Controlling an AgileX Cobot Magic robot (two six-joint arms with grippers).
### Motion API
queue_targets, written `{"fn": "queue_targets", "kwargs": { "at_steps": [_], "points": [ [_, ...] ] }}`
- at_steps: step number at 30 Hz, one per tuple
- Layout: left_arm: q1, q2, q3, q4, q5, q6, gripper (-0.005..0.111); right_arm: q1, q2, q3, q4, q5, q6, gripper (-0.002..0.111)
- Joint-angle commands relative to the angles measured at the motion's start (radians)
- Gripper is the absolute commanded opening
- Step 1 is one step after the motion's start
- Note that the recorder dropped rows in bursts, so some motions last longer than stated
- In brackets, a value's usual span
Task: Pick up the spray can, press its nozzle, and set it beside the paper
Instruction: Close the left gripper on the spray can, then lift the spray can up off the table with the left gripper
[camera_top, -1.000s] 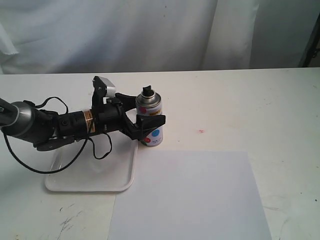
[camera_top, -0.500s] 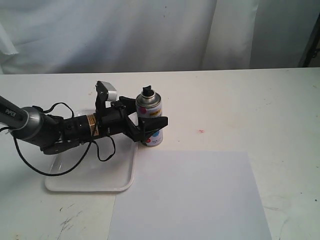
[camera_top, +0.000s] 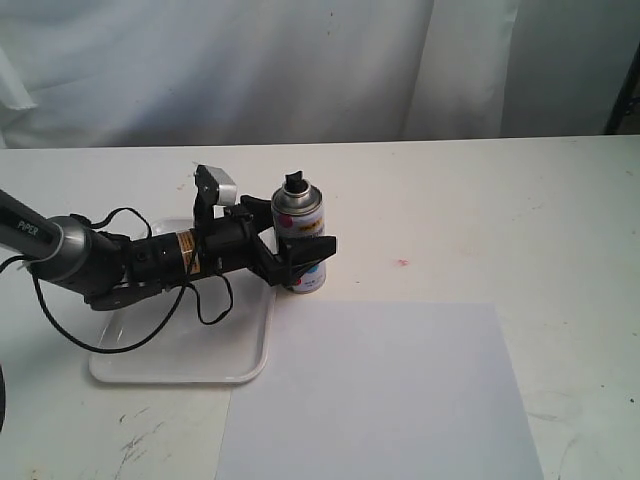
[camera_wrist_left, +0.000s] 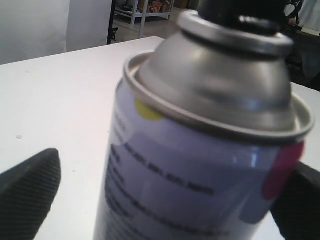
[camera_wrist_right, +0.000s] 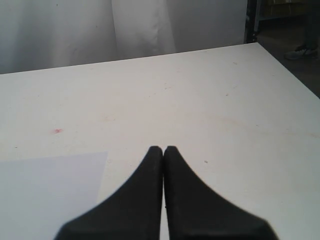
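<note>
Up front, one large white sheet of paper (camera_top: 380, 395) lies flat on a white table (camera_top: 520, 210). To its left sits one shallow glossy white tray (camera_top: 170, 358), and the paper's left edge overlaps the tray's near right corner.

Just past the paper's far edge, near its far left corner and just beside the tray's right rim, one spray can (camera_top: 301, 245) stands upright on the table. It is a small white cylinder with a yellow strip below a silver shoulder, blue and red dots lower down, and lines of dark print. The close wrist view also shows a yellow dot and a pink patch. One small black nozzle (camera_top: 294, 183), much narrower than the body, tops it.

The left gripper (camera_top: 300, 228) reaches in level from the left, its arm lying over the tray. Its jaws are spread wide, one on each side of the can's body. The close view shows bare table between one of the ribbed black fingers (camera_wrist_left: 27, 195) and the can, so the can is straddled, not clamped.

The right gripper (camera_wrist_right: 163, 149) appears only in its own wrist view, away from the can. Its two black fingers are pressed together tip to tip and hold nothing. Past them are a corner of the paper and one small red mark (camera_top: 403, 263) on the table.

Farthest back hangs a white curtain (camera_top: 300, 70).
</note>
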Motion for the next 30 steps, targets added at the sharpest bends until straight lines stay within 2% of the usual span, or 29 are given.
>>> {"fn": "queue_targets", "kwargs": {
  "at_steps": [1,13,23,30],
  "points": [
    [-0.007,0.003,-0.005,-0.004,-0.005,-0.003,0.099,-0.007,-0.006,0.004,0.003,-0.001,0.0,0.0],
    [-0.007,0.003,-0.005,-0.004,-0.005,-0.003,0.099,-0.007,-0.006,0.004,0.003,-0.001,0.0,0.0],
    [-0.042,0.003,-0.04,-0.018,0.005,0.006,0.099,-0.007,-0.006,0.004,0.003,-0.001,0.0,0.0],
    [-0.042,0.003,-0.039,-0.008,0.062,0.0,0.099,-0.007,-0.006,0.004,0.005,-0.001,0.0,0.0]
  ]
}}
